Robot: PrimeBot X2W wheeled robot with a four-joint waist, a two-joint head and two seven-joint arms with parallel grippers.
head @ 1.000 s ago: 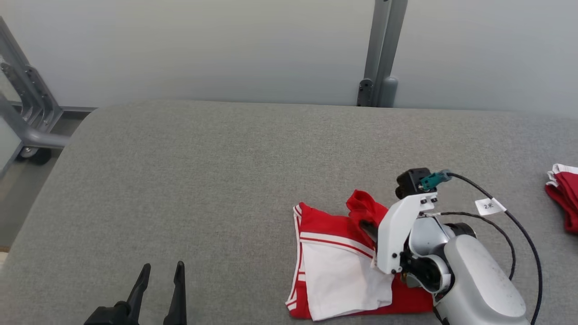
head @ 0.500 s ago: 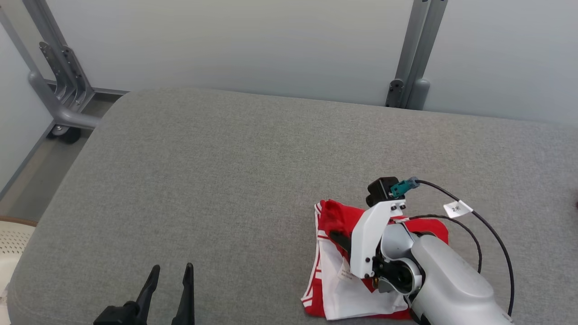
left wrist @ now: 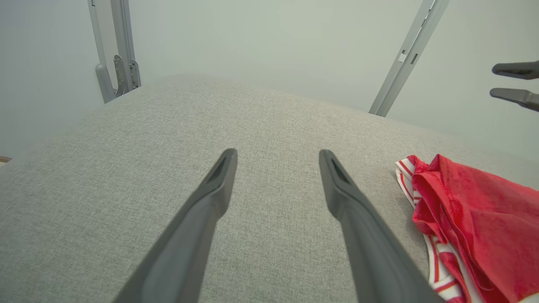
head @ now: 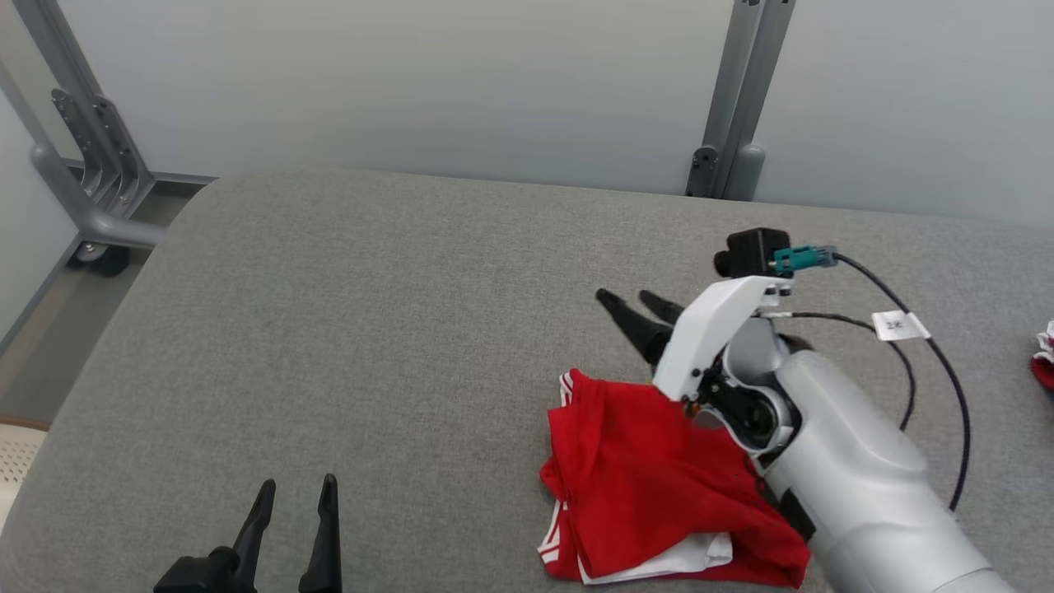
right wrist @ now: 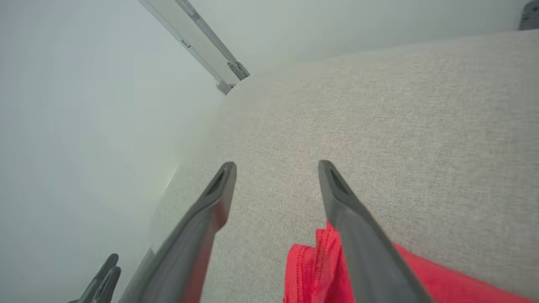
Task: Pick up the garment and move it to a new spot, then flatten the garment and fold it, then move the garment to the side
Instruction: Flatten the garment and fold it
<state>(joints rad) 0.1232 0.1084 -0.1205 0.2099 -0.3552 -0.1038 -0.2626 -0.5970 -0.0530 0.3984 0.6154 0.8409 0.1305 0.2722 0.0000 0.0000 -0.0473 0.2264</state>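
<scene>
The garment [head: 659,486] is a red piece with white striped trim and a white part, lying folded over in layers on the grey padded table [head: 395,329] at the front right. It shows again at the right of the left wrist view as the garment [left wrist: 476,219], and below my fingers in the right wrist view as red cloth [right wrist: 307,273]. My right gripper [head: 630,301] hangs open above the garment's far edge, nothing between its fingers. My left gripper [head: 296,490] rests open near the table's front left, empty, well left of the garment.
A second red and white cloth [head: 1044,358] pokes in at the table's right edge. A grey upright post [head: 733,99] stands behind the table, and a metal frame [head: 82,189] at the far left. A cable with a white tag [head: 893,325] loops off my right wrist.
My right gripper has opened, let go of the garment and risen away from it. The garment now lies folded over, with more red showing. The head camera has shifted.
</scene>
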